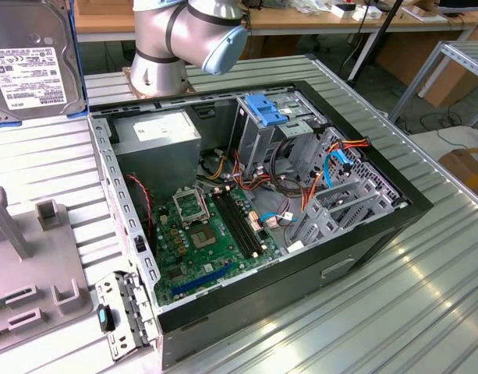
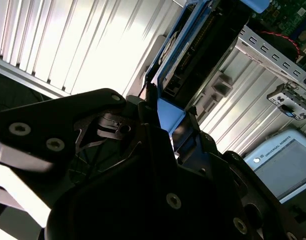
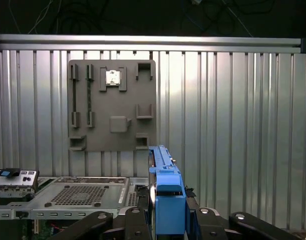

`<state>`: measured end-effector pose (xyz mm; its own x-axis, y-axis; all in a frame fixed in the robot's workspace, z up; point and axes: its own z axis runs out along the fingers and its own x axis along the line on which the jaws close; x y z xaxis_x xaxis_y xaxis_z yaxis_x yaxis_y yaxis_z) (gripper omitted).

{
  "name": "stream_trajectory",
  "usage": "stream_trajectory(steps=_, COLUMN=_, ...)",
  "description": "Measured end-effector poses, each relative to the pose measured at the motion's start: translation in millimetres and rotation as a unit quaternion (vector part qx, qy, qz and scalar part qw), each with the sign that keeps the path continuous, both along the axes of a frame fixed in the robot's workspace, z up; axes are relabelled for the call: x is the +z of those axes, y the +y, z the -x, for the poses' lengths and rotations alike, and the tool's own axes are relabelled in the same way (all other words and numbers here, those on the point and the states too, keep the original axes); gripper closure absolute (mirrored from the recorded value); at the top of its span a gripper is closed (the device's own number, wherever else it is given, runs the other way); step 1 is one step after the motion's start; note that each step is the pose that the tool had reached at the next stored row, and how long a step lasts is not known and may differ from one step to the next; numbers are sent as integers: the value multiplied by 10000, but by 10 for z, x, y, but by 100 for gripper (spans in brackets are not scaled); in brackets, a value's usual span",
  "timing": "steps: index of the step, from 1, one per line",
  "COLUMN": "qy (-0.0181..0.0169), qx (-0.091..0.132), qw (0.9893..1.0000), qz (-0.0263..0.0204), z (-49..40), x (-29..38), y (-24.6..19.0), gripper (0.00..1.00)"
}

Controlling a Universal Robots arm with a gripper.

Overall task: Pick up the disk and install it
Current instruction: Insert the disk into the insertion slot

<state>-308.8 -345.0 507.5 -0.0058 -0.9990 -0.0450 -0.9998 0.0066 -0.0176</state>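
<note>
Clamps the disk (image 3: 161, 167) edge-on in the pincer (image 3: 168, 220), with 2 black fingers (image 3: 200, 219) pressed against opposite sides of the blue carrier (image 3: 170, 197) and only the carrier's thickness between them, as seen in the first wrist view. Shows the same tight hold in the second wrist view, with the drive's dark edge reaching away from the black pincer body. Holds the disk upright and lifted off the ribbed metal table (image 1: 426, 312), at 10 o'clock in the exterior view, white label toward the camera and blue frame along its sides. Sits well apart from the open computer case (image 1: 340, 265), which fills the middle of the exterior view. Inside the case, places a grey power-supply box (image 1: 157, 132) at 10 o'clock, a metal drive cage (image 1: 258, 144) topped by a blue latch (image 1: 266, 109) at 12 o'clock, and a green motherboard (image 1: 200, 234) at 7 o'clock, with red, orange and blue cables at 2 o'clock. Beyond the case, finds the arm's silver base (image 1: 184, 35) at 11 o'clock, a grey fixture plate (image 1: 28, 265) flat on the table at 8 o'clock, and a small metal bracket (image 1: 122, 315) just beside the case corner at 7 o'clock.
</note>
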Motion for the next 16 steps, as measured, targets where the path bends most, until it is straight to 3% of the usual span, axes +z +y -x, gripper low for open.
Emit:
stream_trajectory(steps=5, qy=0, qx=0, qw=10000, qz=0, z=-2, x=0, y=0, gripper=63)
stream_trajectory(steps=16, qy=0, qx=0, qw=10000, qz=0, z=-142, x=0, y=4, gripper=63)
